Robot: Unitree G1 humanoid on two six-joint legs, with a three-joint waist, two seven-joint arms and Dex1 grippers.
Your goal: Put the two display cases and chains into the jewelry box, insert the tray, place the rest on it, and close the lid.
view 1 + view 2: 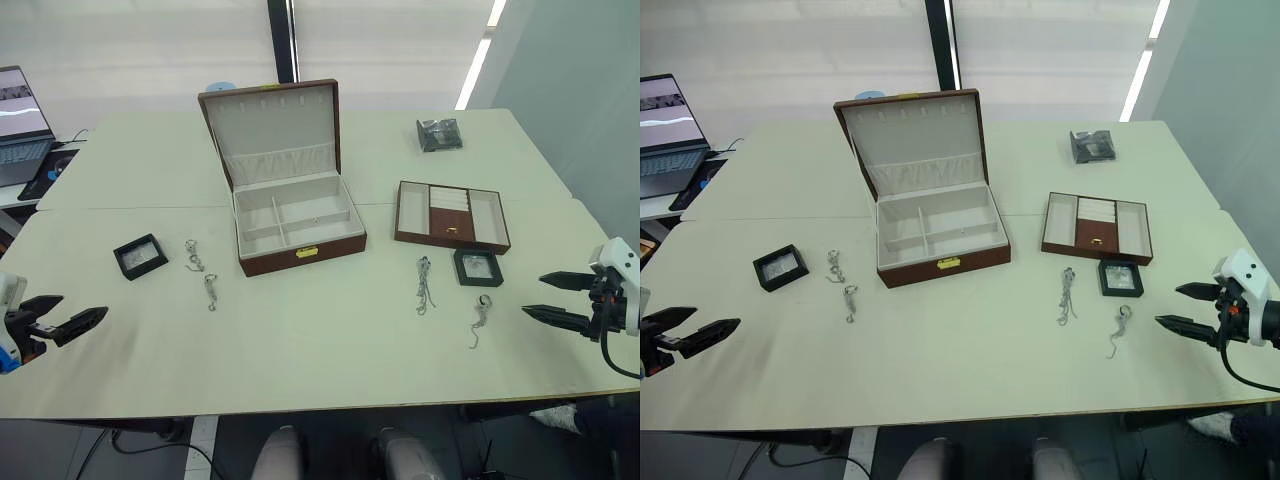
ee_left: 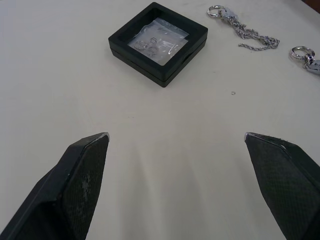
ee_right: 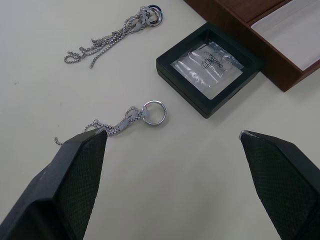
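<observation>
Both tools wide, left tool (image 1: 72, 318), right tool (image 1: 548, 297); laptop (image 1: 22, 130) and grey packet (image 1: 439, 134) at table edges

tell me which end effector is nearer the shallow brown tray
Right. The right end effector hovers just past the tray on its side; the left end effector is across the table, beyond the jewelry box.

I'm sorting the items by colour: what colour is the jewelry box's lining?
Cream, inside the reddish-brown jewelry box; it shows best in the left eye view.
</observation>
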